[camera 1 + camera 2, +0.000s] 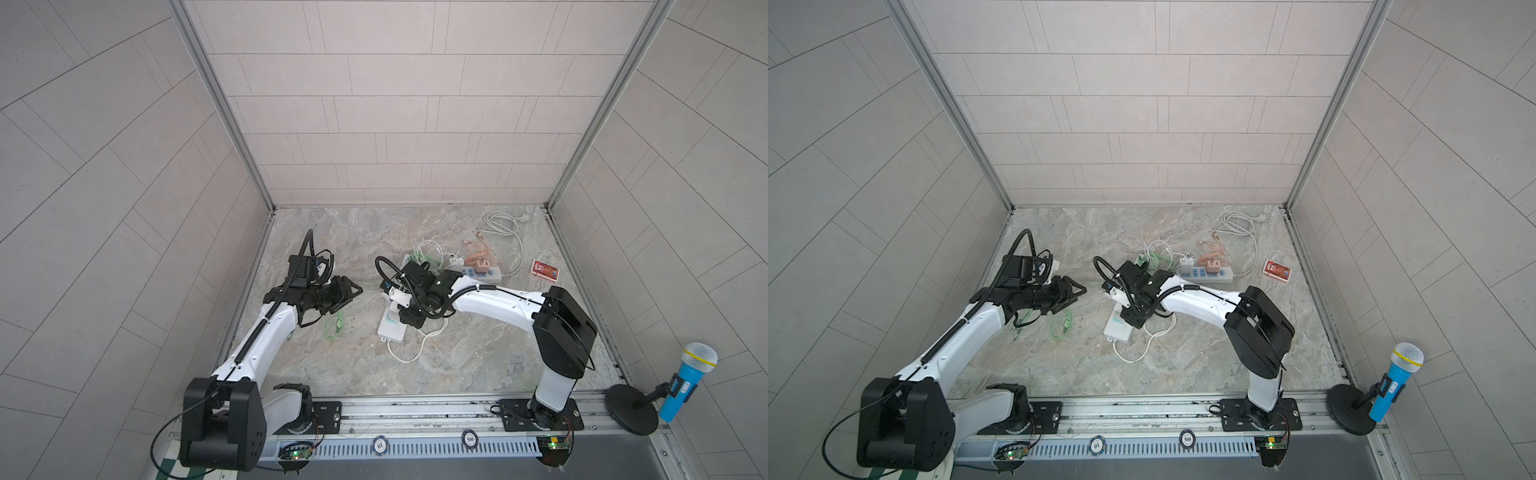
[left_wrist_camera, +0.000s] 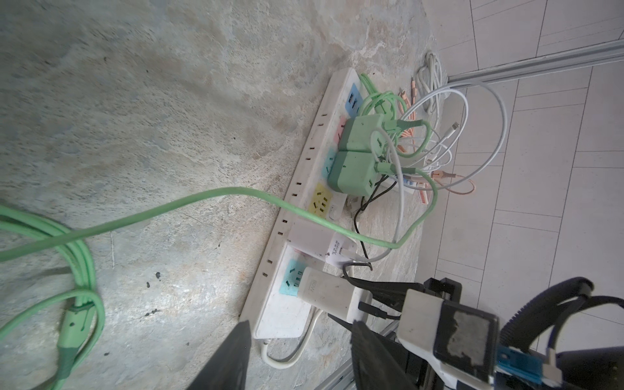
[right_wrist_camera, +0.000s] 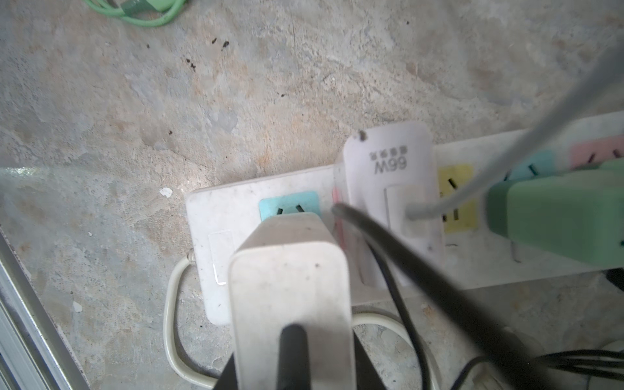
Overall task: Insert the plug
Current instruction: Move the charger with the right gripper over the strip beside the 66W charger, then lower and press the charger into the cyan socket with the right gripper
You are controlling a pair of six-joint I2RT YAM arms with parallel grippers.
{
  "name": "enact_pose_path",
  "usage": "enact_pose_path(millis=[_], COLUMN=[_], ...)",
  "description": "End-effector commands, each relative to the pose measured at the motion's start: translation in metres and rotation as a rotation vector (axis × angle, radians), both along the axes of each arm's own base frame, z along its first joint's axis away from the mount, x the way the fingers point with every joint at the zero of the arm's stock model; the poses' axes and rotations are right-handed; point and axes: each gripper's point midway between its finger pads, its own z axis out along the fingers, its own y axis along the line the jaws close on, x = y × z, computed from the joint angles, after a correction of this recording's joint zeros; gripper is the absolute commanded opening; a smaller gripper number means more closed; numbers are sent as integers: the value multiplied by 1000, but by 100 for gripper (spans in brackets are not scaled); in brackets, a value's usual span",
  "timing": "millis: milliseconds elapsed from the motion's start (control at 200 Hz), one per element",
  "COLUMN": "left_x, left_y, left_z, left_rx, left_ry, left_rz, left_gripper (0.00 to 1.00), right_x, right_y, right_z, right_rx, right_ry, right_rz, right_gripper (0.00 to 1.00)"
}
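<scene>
White plug [image 3: 290, 290], prongs out of sight

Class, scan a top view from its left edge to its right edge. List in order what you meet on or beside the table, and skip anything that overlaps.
left end effector → near power strip → pink charger → red packet → blue microphone
</scene>
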Motion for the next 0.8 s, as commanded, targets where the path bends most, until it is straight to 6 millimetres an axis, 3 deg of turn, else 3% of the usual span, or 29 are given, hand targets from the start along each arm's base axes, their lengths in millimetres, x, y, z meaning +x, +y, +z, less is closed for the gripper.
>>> enact_pose_path(millis=[0,335,791], left_x=[2,0,1], left_y=[1,1,7], left_z=[-1,-1,6], left_rx=[-11,-17,-34], left_ry=[1,-1,-13], left_rz=[4,6,29], left_gripper=[54,54,54], right_x=[-7,-5,-8], right_y=[-23,-18,-17], right_z=[-23,-23,-54], right_rx=[-135,-193,-271], right_ry=[16,3,68], right_rz=[-6,27,45], right_gripper=[0,0,0])
